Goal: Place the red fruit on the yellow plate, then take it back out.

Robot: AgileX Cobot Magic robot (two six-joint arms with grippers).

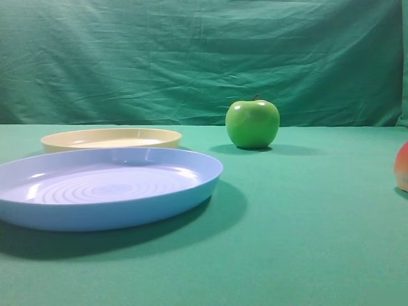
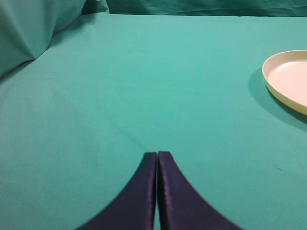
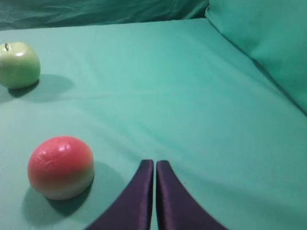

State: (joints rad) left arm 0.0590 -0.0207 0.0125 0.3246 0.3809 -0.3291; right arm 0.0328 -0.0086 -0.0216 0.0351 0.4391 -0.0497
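Note:
The red fruit rests on the green cloth, red on top and pale below. In the exterior view only its edge shows at the right border. My right gripper is shut and empty, just right of the fruit and apart from it. The yellow plate sits empty at the back left, behind the blue plate. In the left wrist view the yellow plate lies at the right edge. My left gripper is shut with nothing in it, over bare cloth well left of that plate.
A large light-blue plate with concentric rings lies at the front left. A glossy green apple stands mid-table at the back, and the apple is far left in the right wrist view. Green cloth backdrop rises behind.

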